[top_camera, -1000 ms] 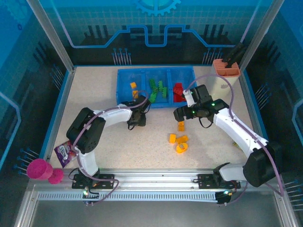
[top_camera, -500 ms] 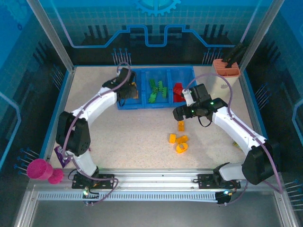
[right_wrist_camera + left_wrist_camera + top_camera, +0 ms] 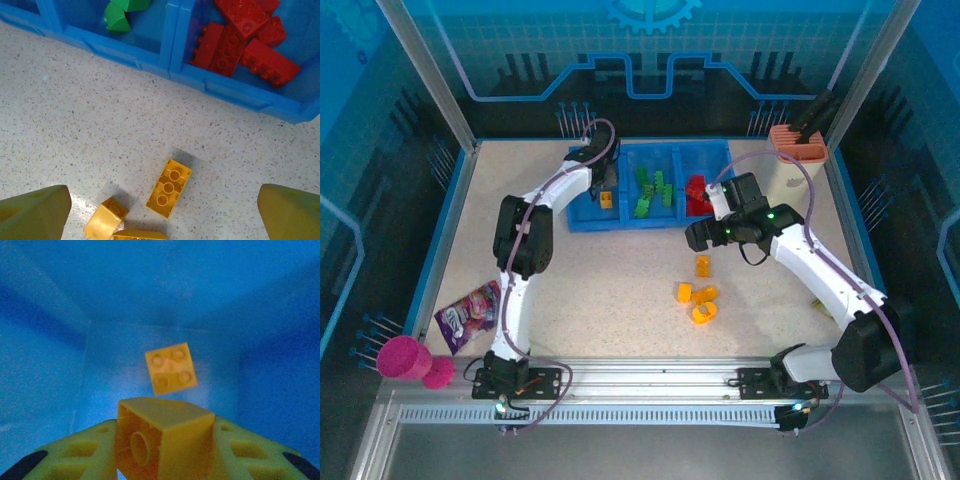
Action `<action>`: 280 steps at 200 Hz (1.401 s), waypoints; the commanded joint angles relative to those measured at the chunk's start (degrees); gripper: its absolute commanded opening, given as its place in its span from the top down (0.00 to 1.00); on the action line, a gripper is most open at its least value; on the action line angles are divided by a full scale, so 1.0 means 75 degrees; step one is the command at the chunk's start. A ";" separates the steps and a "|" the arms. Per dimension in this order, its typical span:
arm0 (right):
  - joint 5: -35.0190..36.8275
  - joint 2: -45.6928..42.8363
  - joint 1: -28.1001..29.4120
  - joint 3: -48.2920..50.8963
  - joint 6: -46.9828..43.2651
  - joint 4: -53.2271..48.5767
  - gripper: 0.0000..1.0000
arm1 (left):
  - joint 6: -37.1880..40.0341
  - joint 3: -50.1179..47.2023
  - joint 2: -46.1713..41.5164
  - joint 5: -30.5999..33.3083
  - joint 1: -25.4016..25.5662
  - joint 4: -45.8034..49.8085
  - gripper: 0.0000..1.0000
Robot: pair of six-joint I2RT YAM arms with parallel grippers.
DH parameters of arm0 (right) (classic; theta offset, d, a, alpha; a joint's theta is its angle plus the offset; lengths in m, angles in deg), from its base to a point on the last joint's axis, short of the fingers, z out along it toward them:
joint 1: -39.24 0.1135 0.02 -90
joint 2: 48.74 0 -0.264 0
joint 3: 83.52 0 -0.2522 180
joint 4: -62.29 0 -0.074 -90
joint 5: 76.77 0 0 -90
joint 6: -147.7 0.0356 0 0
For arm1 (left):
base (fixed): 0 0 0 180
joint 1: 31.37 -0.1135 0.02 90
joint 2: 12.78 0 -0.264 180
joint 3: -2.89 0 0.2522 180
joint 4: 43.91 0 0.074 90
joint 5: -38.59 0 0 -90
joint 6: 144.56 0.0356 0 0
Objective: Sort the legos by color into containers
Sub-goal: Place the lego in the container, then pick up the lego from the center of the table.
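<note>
Between tray walls [image 3: 45,365], left gripper [image 3: 165,460] — brick [image 3: 167,432] clasped

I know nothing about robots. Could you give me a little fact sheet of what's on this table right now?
Left gripper: shut on a yellow brick, over the left compartment
Right gripper: open, above the unsorted yellow bricks
Tray: blue, three compartments side by side
Left compartment: second yellow brick lying inside
Middle compartment: green bricks
Right compartment: red bricks
Left to sort: a few yellow bricks on the table
Also there: snack packet, pink cup
</note>
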 commanded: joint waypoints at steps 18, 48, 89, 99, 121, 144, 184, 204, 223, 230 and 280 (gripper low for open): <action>0.0030 -0.0322 -0.0106 -0.0232 0.0100 -0.0184 0.03 | 0.0085 0.1161 0.0587 -0.0165 -0.0125 0.0333 0.59; 0.0022 -0.0395 -0.0084 -0.0296 0.0155 -0.0293 0.03 | 0.0282 0.1627 0.0897 -0.0190 -0.0090 0.0587 0.53; 0.0129 -0.0514 -0.0070 -0.0509 0.0078 -0.0509 0.02 | 0.0392 0.1438 0.0722 -0.0056 -0.0101 0.0622 0.43; 0.0146 -0.0512 -0.0073 -0.0567 0.0044 -0.0545 0.02 | 0.0387 0.1410 0.0641 -0.0073 -0.0101 0.0664 0.40; 0.0124 -0.0549 -0.0079 -0.0642 0.0006 -0.0582 0.02 | 0.0387 0.1156 0.0233 -0.0094 -0.0101 0.0614 0.35; 0.0102 -0.0613 -0.0073 -0.0631 -0.0015 -0.0538 0.02 | 0.0378 0.0610 -0.0544 -0.0215 -0.0090 0.0512 0.35; 0.0090 -0.0638 -0.0070 -0.0517 -0.0125 -0.0344 0.01 | 0.0114 -0.1274 -0.2628 -0.0835 0.0145 0.0181 0.34; 0.0112 -0.0647 -0.0085 -0.0459 -0.0248 -0.0217 0.01 | 0.0174 -0.2278 -0.3615 -0.0998 0.0560 0.0225 0.34; 0.0124 -0.0637 -0.0162 -0.0466 -0.0355 -0.0175 0.00 | 0.0093 -0.2951 -0.4241 -0.0926 0.1214 0.0662 0.33; 0.0119 -0.0637 -0.0198 -0.0478 -0.0397 -0.0182 0.00 | -0.0038 -0.3142 -0.4388 -0.0855 0.1505 0.0873 0.33; 0.0524 -0.1113 -0.0798 -0.0437 0.0081 -0.0060 0.00 | -0.2219 -0.4200 -0.4557 -0.1549 0.3580 0.0953 0.31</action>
